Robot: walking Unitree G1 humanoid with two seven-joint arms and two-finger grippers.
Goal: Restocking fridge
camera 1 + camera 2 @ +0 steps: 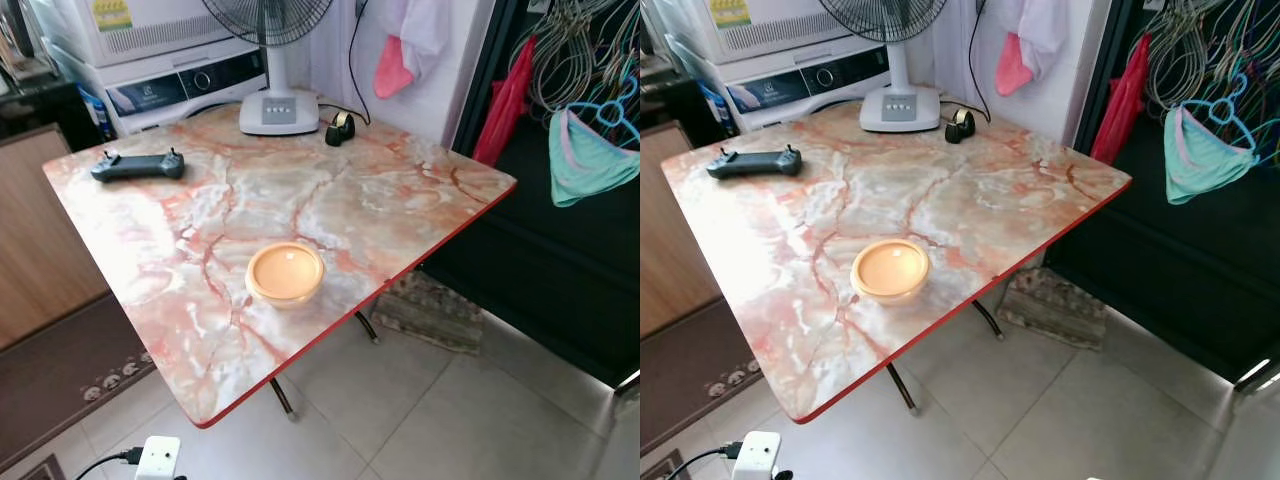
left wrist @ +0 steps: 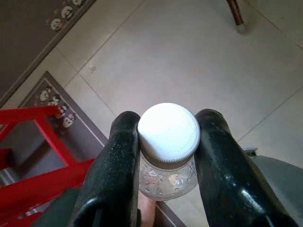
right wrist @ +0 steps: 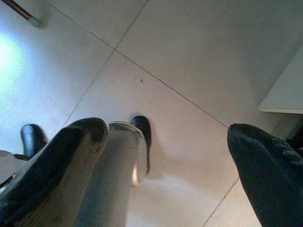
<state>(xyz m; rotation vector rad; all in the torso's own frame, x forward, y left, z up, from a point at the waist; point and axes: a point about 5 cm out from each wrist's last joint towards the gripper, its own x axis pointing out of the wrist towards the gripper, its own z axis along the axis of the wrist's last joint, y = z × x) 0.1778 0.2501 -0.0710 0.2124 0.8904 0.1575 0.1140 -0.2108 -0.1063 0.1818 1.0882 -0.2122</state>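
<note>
Looking down through the head camera, I saw a folding table (image 1: 420, 200) with a pink-veined marble top and a red edge. Near its front edge sat a round peach-coloured container (image 1: 285, 273) with a lid of the same colour on it. Further back, by the left side, lay a dark handheld controller (image 1: 137, 165). At the far edge stood the white base of a pedestal fan (image 1: 278, 110), and just beside it to the right a small black tape dispenser (image 1: 340, 128). Behind the table I could make out a white washing machine (image 1: 185, 85), and off to the right a dark opening with clothes hangers (image 1: 575, 50) and a teal garment (image 1: 590, 155) hanging in it. A white part of my left arm showed above the tiled floor at the bottom edge of the view.

In the left wrist view, the left gripper (image 2: 168, 142) was clamped on a clear plastic bottle (image 2: 168, 177) just under its white cap (image 2: 168, 128), one black finger pressed on each side of the neck. Droplets showed inside the bottle. Below it were beige floor tiles, a brown mat with a patterned border, and part of a red frame (image 2: 42, 161).

In the right wrist view, the right gripper (image 3: 165, 161) had its jaws spread wide with nothing between them, hanging over the tiles.
</note>
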